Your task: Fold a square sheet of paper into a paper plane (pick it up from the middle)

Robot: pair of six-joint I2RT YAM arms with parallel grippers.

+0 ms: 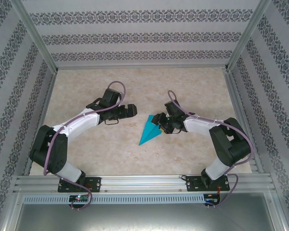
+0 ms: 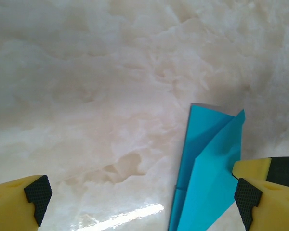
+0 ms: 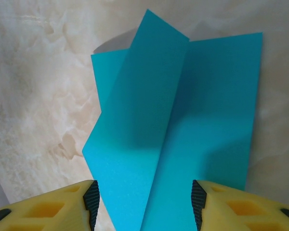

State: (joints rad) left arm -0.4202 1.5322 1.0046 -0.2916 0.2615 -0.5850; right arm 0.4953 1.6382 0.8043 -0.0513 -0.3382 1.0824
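Observation:
The paper plane [image 1: 149, 131] is a teal-blue folded dart lying on the marble table, its sharp tip toward the near left. My left gripper [image 1: 127, 111] hovers just left of its wide end, open. In the left wrist view the creased paper [image 2: 209, 168] lies by the right fingertip [image 2: 244, 199], and the gripper [image 2: 142, 199] has bare table between its fingers. My right gripper [image 1: 159, 122] is over the plane's wide end. In the right wrist view the layered wings [image 3: 183, 130] spread under that gripper [image 3: 144, 202], whose jaws stand apart, open, on either side of the centre crease.
Patterned walls [image 1: 135, 38] close in the table on three sides, with aluminium posts at the corners. A metal rail [image 1: 144, 183] runs along the near edge, where both arm bases are bolted. Bare marble tabletop [image 1: 135, 86] lies beyond the grippers.

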